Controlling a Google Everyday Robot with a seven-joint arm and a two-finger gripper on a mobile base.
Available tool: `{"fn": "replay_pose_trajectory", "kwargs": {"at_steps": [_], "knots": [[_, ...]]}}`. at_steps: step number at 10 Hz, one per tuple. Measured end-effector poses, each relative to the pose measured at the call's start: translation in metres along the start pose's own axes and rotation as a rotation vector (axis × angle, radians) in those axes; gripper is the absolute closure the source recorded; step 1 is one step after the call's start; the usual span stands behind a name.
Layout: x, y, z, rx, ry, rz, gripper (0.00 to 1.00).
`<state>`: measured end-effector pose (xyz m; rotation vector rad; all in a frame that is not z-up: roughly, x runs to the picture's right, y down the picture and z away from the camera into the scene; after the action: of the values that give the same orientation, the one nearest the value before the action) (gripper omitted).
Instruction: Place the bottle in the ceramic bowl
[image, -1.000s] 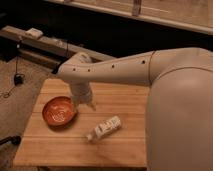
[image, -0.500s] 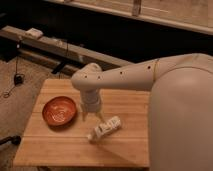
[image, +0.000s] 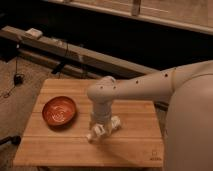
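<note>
My hand is down right over the bottle, to the right of the ceramic bowl. It's part open, not gripping. Bottle lies on its side on the desk, near the bowl but apart from it, both ends poking out past my hand. Bowl sits upright on the desk's left part.
</note>
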<state>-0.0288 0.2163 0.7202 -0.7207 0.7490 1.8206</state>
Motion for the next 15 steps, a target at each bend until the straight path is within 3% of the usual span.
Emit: {"fn": "replay_pose_trajectory", "kwargs": {"at_steps": [2, 4, 8, 15], "knots": [[-0.007, -0.006, 0.007, -0.099, -0.014, 0.053, 0.35], [-0.022, 0.000, 0.015, -0.123, -0.024, 0.080, 0.35], [-0.054, 0.018, 0.027, -0.105, -0.042, 0.072, 0.35], [-0.058, 0.013, 0.050, -0.031, -0.025, 0.044, 0.35]]}}
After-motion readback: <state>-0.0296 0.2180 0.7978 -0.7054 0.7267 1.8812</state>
